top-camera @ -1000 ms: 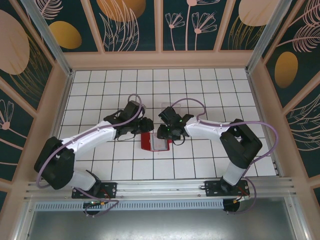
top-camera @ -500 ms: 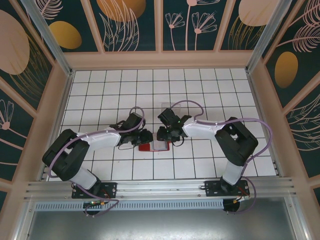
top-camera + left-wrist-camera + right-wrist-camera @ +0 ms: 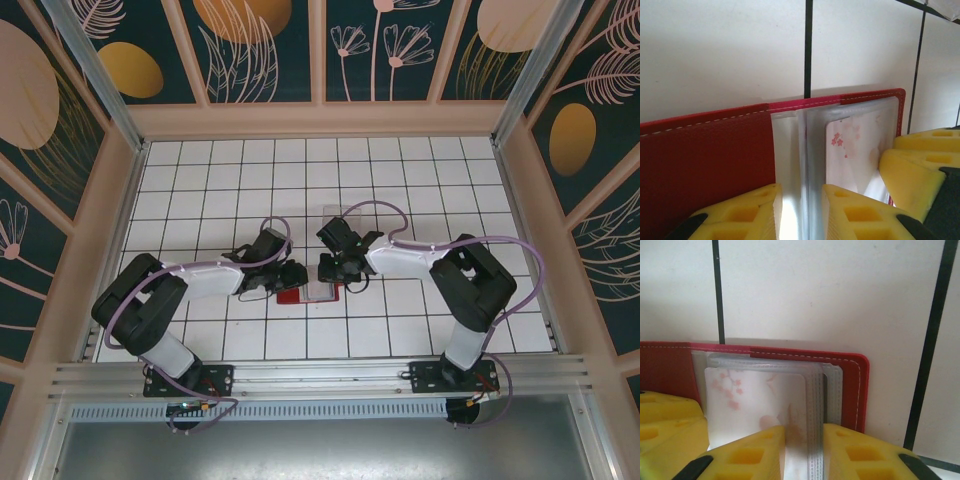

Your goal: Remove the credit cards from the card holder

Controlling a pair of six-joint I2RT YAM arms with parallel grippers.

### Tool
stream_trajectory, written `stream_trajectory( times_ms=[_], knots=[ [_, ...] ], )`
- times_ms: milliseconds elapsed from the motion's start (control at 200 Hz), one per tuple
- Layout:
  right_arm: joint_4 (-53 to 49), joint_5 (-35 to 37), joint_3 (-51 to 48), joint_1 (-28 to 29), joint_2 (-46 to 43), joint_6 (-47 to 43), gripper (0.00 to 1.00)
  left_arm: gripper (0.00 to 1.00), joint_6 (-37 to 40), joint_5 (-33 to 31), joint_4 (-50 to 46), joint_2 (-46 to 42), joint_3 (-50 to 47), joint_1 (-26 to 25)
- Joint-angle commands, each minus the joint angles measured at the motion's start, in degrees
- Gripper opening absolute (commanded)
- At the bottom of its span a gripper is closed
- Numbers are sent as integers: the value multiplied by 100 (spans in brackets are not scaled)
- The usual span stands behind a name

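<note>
The red folding card holder (image 3: 296,293), leather-like with pale stitching along its edge, lies open and flat on the white tiled desk, near its middle. A stack of clear plastic sleeves sits inside it. The top sleeve holds a pale whitish credit card (image 3: 755,400) printed with pink blossoms.

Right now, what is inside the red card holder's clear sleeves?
A pale card with pink blossom print sits in the card holder's top clear sleeve. The right gripper's fingers cover its lower edge; cards in the sleeves beneath cannot be seen.
</note>
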Motion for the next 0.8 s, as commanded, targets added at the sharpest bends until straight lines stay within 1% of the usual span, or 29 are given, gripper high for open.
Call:
stream_trajectory(
  times_ms=[0,105,190,315,600,796],
  knots=[
    [-92,-2,-132,13,133,57,23,29,-60,116,193,76,-86,-27],
    [-101,-10,-115,24,164,66,19,29,-72,142,211,43,-86,-25],
    [-101,-11,-106,36,171,72,19,29,-87,150,224,-12,-87,-20],
    [-138,2,-79,36,181,65,19,29,-80,193,238,-93,-54,-21],
    [-198,37,-72,44,154,70,19,30,-10,374,248,89,88,-23],
    [-206,42,-71,45,161,83,19,35,52,423,246,253,142,-25]
  ],
)
